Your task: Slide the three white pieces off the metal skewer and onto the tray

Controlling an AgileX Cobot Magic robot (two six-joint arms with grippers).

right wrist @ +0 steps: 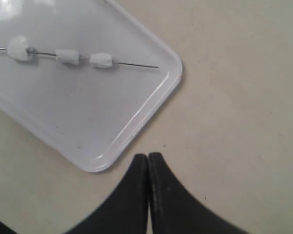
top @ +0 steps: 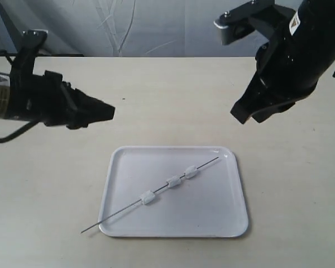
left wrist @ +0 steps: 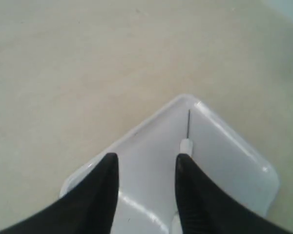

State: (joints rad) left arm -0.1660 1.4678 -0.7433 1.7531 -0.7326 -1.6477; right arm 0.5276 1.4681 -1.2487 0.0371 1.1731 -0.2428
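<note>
Skewer (top: 156, 194) lies diagonally on the tray (top: 212, 223), bare end overhanging its front-left corner for grabbing (3 white pieces (top: 173, 182) threaded); left gripper (left wrist: 147, 158) fingers parted, right gripper (right wrist: 148, 156) pinched closed

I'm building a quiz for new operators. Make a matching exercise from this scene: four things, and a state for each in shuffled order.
Things:
1 left gripper
2 right gripper
3 skewer
4 white pieces

States:
A strung in a row
B shut
C open
D lying diagonally, one end past the rim of the tray

Pairs: 1-C, 2-B, 3-D, 4-A
</note>
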